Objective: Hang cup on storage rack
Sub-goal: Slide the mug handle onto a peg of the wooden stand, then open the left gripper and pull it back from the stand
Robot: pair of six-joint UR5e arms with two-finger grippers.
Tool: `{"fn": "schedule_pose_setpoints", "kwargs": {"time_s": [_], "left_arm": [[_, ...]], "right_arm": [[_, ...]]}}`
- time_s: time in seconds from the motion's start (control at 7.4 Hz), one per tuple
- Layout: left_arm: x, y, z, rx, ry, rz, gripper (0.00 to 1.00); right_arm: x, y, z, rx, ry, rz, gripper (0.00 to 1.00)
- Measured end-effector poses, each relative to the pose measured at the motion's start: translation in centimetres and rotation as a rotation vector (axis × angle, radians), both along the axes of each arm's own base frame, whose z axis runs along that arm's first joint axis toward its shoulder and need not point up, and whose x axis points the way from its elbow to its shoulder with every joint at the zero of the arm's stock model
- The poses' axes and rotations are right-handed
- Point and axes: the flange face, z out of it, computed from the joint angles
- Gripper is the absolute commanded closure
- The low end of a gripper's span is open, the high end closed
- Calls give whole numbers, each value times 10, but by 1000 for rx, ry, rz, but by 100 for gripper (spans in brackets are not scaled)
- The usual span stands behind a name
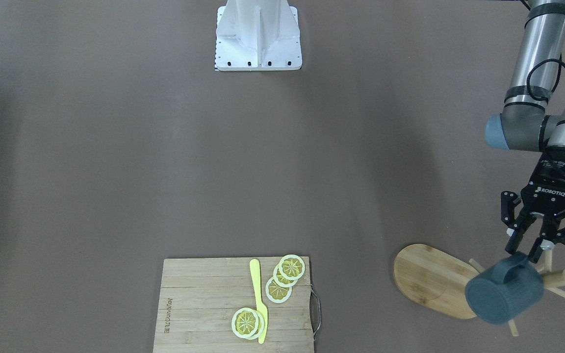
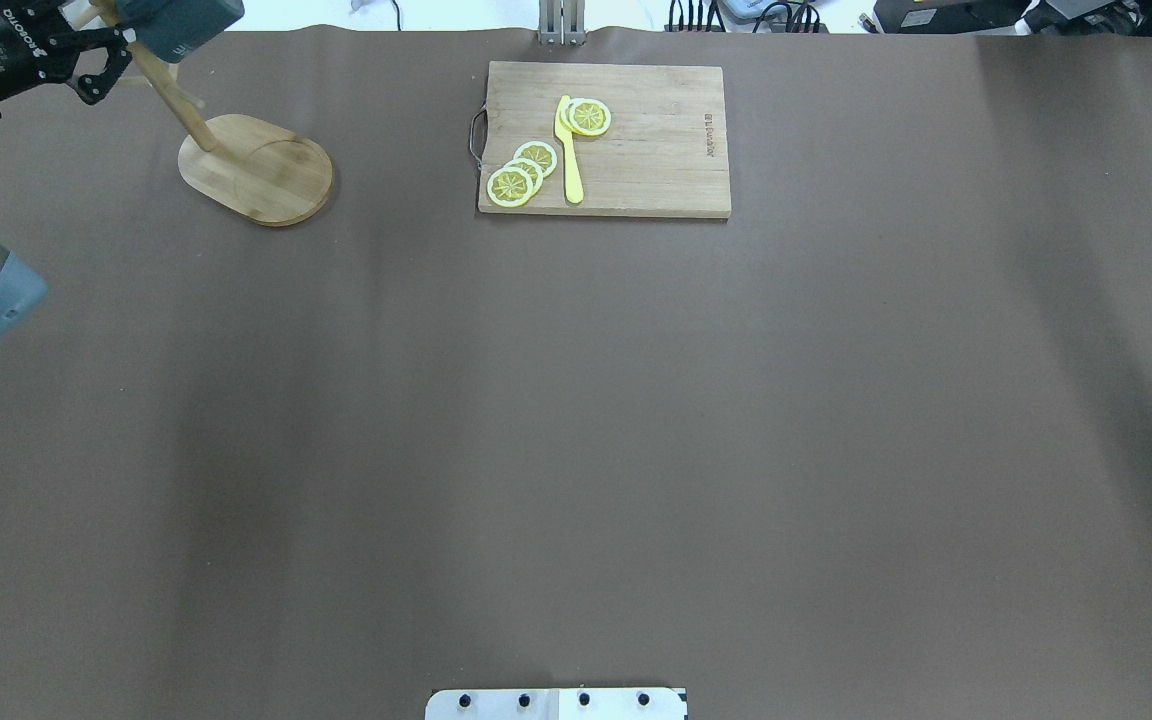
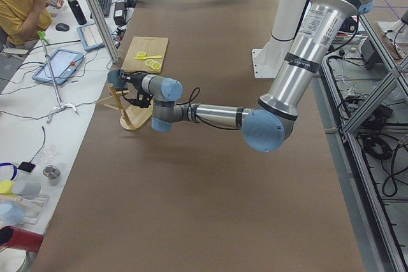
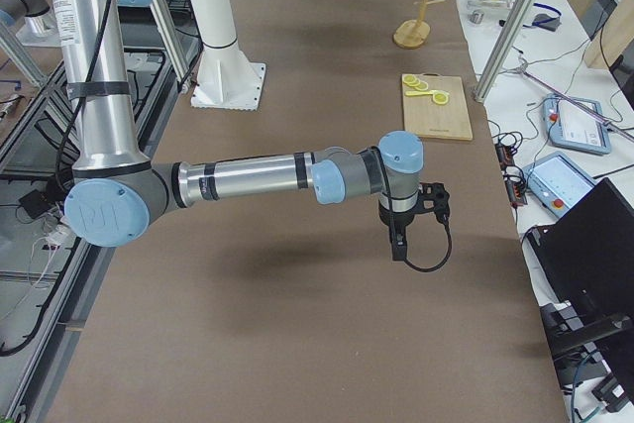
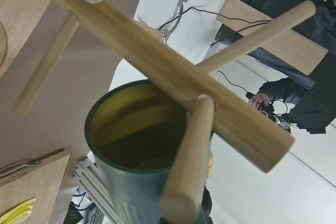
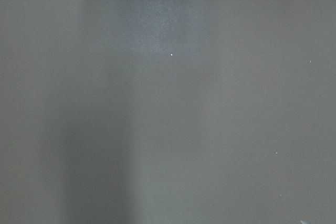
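Note:
The slate-blue cup [image 1: 503, 294] hangs tilted in the air beside the bamboo storage rack [image 1: 429, 282], at its pegs. My left gripper [image 1: 526, 250] is letting go of the cup's handle from above. In the left wrist view the cup's yellowish inside [image 5: 136, 150] sits just behind the rack's post [image 5: 157, 72], and a peg [image 5: 189, 156] crosses in front of the rim. From overhead the cup [image 2: 181, 25] is at the far left corner above the rack's oval base [image 2: 256, 165]. My right gripper [image 4: 398, 245] hovers over bare table and points down. I cannot tell whether it is open.
A slatted cutting board [image 1: 204, 304] with lemon slices [image 1: 285, 277] and a yellow knife [image 1: 259, 299] lies at the table's far edge, mid-table. The robot's white base [image 1: 258, 37] stands opposite. A person [image 3: 22, 4] sits beyond the table's end.

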Motion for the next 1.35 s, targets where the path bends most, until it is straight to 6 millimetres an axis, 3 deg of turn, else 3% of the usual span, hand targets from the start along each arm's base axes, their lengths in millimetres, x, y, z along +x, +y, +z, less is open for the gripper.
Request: {"fn": "schedule_pose_setpoints", "kwargs": {"time_s": [0.41,0.81,1.08,1.35], "left_arm": [[-6,14,-2,39,9,15,1],[-26,56,18,210,-173,33,1],[-61,61,36,325,-376,20,1],[-122,56,55,451,-675,12,1]], "right_arm": [[0,2,0,0,0,0,0],[0,3,1,-1,0,0,0],[0,3,1,-4,-3,-1,0],[0,3,1,-4,-3,-1,0]]}}
